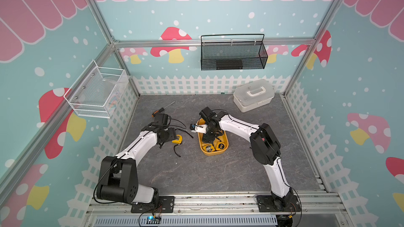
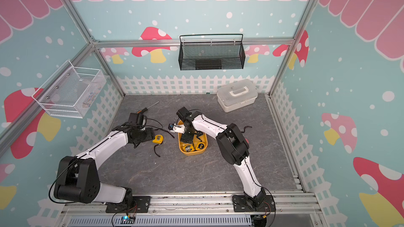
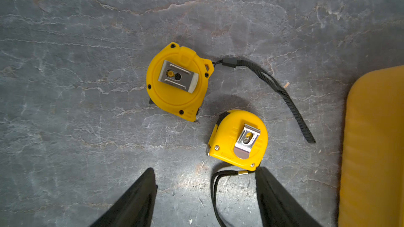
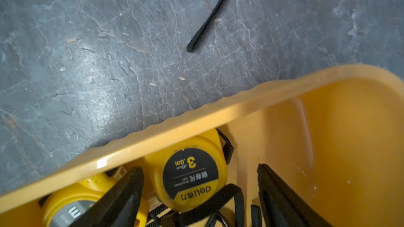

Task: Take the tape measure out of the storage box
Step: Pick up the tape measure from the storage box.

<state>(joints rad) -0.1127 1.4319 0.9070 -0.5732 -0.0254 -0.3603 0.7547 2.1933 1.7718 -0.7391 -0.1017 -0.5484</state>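
Black fingers [image 4: 122, 193] loom in the right wrist view: right gripper [image 4: 200, 166] spread wide, straddling a tape measure [image 4: 185, 180] inside the storage box [image 4: 196, 119], clamping nothing; a second measure [image 4: 63, 204] lies beside it. Left wrist view: left gripper [image 3: 205, 168] agape and empty, round measure [image 3: 177, 81] and smaller measure [image 3: 238, 138] out on the table [image 3: 87, 105]. Top view: one loose measure [image 1: 177, 139] at the box's 9 o'clock; arms hide the rest, so I'd call the job unfinished.

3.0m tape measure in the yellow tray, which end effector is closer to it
Right. The right end effector hovers open over the storage box, that tape measure just beyond its fingertips. The left end effector is outside the box, open over two other tape measures.
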